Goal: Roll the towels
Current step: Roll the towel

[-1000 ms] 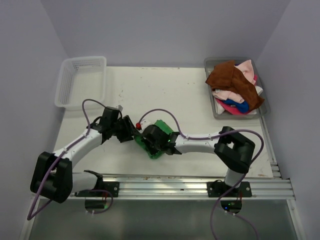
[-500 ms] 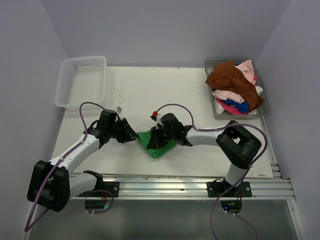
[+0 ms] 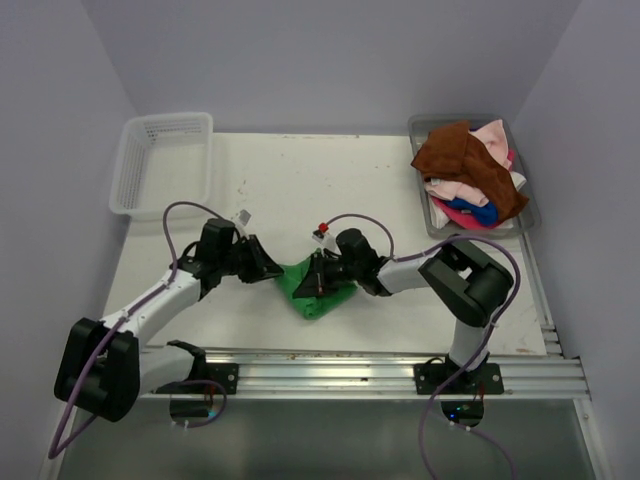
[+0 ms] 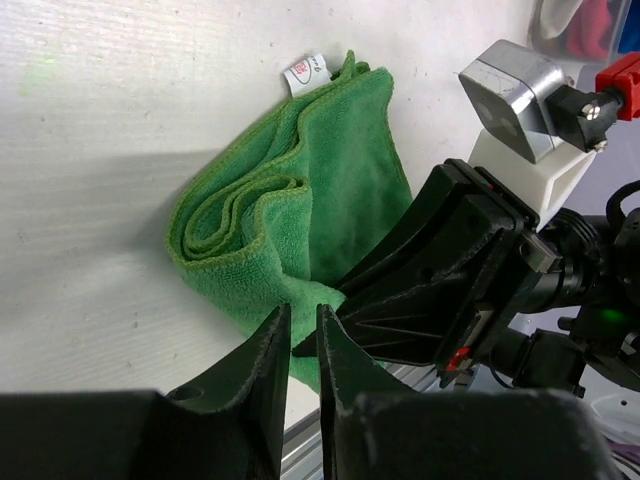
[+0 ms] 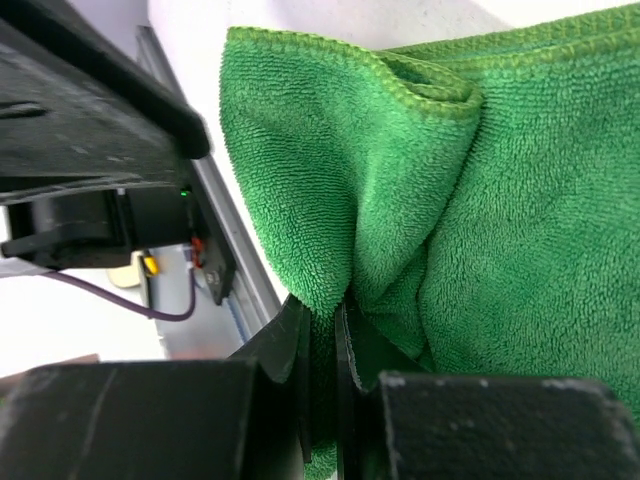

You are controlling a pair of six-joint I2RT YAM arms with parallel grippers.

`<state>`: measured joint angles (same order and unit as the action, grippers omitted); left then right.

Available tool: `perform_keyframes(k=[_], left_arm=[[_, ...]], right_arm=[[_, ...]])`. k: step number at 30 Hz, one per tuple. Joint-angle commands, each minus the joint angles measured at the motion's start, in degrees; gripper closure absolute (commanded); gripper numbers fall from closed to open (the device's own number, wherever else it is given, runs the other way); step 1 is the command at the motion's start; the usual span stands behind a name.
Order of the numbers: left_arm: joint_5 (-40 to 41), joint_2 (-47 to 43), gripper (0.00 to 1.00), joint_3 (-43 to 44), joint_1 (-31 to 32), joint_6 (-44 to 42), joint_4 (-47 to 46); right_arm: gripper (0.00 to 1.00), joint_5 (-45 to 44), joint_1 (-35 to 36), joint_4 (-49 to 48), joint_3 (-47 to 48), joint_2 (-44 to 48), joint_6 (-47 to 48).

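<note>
Bright green towel (image 3: 318, 298) lying bunched on a white table (image 3: 330, 190), nearer the arms than the white basket (image 3: 160, 120) and to its right. Both arms meet over it, probably so that one steadies the cloth while the other turns the roll. The right gripper (image 5: 320, 335) has its jaws pressed together, pinching a fold of the towel. The left gripper (image 4: 304, 345) sits at the towel's edge with its jaws almost together; whether cloth lies between them cannot be told. The towel is a folded wedge with one loosely curled, layered end. Its long axis seems to slant away from the basket, toward the arms. More towels (image 3: 465, 165) are heaped in a grey tray (image 3: 430, 119), far right of the basket.
</note>
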<state>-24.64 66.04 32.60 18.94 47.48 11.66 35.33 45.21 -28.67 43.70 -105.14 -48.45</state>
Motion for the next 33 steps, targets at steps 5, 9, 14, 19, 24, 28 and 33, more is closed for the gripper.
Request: perform_keyframes(k=[5,9,14,19,24,28,33], left_arm=[[-2.4,5.4,0.83,-0.2,1.7,-1.3,-8.1],[-1.5,5.8,0.82,0.4,2.6,-1.2,-8.7],[-1.4,8.8,0.82,0.6,3.0,-1.3,-10.7],[-1.3,13.7,0.82,0.1,4.1,-1.2,-14.7],[-1.0,18.3,0.83,0.4,5.5,-1.0,-17.3],[-0.1,21.9,0.85,1.3,6.2,-1.4,-16.8],[0.9,25.6,0.86,2.8,6.9,-2.7,-14.0]], right_arm=[[1.00,4.5,-1.4,-8.3,-1.8,-1.1,-4.9],[1.00,4.7,-1.7,-8.8,-2.1,-1.0,-5.0],[1.00,5.2,-1.9,-9.8,-2.4,-1.6,-6.0],[1.00,4.9,-2.1,-10.5,-2.9,-2.1,-6.3],[1.00,3.9,-2.1,-9.2,-3.6,-1.9,-5.6],[0.89,1.0,-2.1,-3.1,-3.5,1.2,-1.1],[0.53,-10.8,-0.8,16.6,-1.3,10.9,7.8]])
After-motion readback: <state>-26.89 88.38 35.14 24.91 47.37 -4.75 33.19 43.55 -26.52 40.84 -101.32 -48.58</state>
